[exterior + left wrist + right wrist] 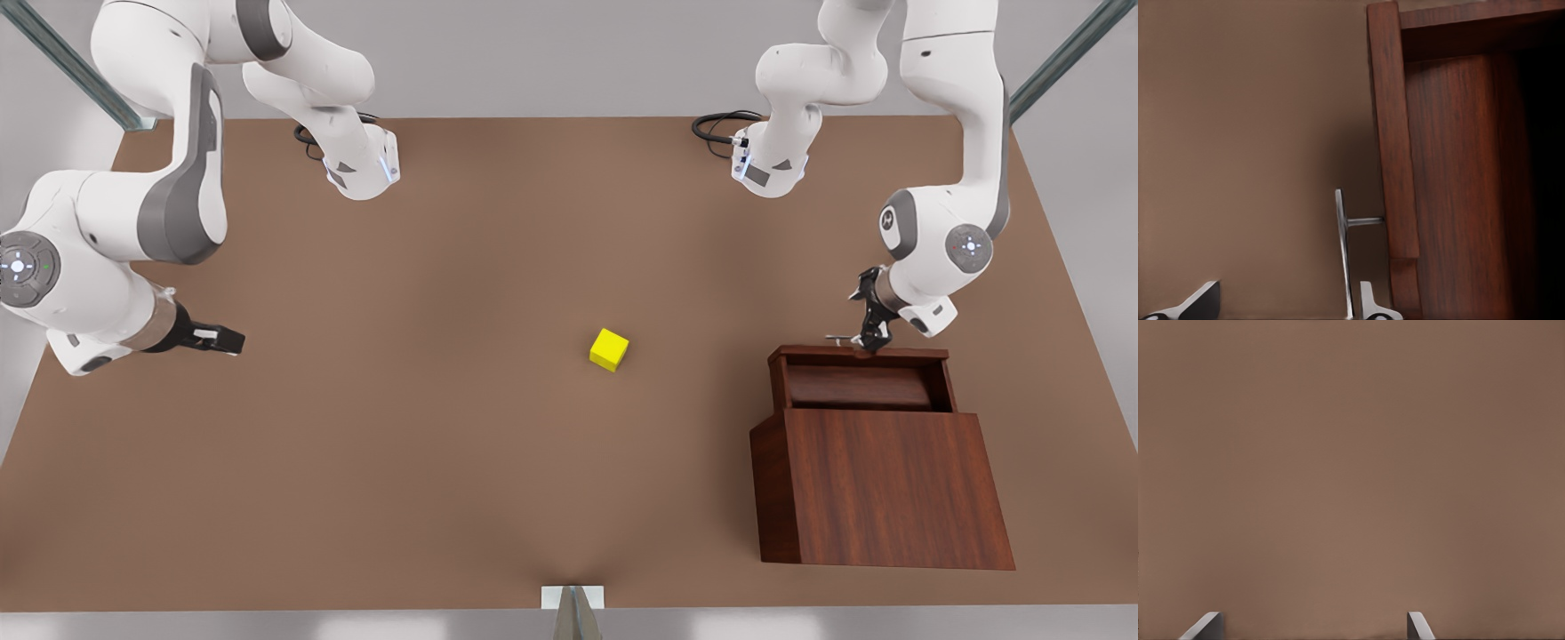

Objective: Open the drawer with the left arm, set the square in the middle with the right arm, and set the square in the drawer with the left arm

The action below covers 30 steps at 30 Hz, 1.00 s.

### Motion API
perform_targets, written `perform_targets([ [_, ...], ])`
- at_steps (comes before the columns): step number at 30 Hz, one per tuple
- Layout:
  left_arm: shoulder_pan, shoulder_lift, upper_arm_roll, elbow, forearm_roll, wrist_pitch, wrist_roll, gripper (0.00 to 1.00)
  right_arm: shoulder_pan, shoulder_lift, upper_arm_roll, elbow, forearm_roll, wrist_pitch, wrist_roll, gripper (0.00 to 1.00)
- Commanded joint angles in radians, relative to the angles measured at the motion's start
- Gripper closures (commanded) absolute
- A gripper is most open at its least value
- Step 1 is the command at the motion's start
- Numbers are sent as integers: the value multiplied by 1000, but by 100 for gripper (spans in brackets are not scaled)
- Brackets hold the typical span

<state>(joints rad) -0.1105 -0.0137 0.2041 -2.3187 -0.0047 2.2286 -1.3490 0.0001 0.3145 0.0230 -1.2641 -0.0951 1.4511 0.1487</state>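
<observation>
The left gripper (pixel 867 342), open around the drawer (pixel 861 378) handle (pixel 1344 253), may snag it on lifting; the empty right gripper (pixel 233 339) waits open, far from the square (pixel 609 349).

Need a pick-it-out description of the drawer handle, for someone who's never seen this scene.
Start at the dark reddish-brown cabinet on the front view's right of the brown table. Its drawer is pulled out toward the far edge, where the left gripper sits. The handle is the thin silver bar on that drawer's front panel, the only metal part on the wood.

Spread end effector (pixel 1313 627) over tabletop (pixel 1351 453)
</observation>
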Motion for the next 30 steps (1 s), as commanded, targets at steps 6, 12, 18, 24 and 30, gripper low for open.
perform_targets([
  [6, -23, 20, -175, 513, -23, -558, -85, 0, -2, 1, 0, 3, 26, 0, -5, 0],
  [12, -80, 264, -462, 869, -14, -655, 1200, 0, -6, 3, -3, 3, 31, 0, -11, 0],
  [18, -235, 471, -457, 920, 11, -509, 1378, 0, -9, 5, -5, 3, 37, 0, -14, 0],
  [24, -345, 564, -453, 906, 48, -399, 1122, 0, -9, 5, -6, 2, 38, 0, -15, 0],
  [30, -377, 564, -451, 772, 111, -271, 1093, 0, -11, 6, -6, 3, 43, 0, -15, 0],
])
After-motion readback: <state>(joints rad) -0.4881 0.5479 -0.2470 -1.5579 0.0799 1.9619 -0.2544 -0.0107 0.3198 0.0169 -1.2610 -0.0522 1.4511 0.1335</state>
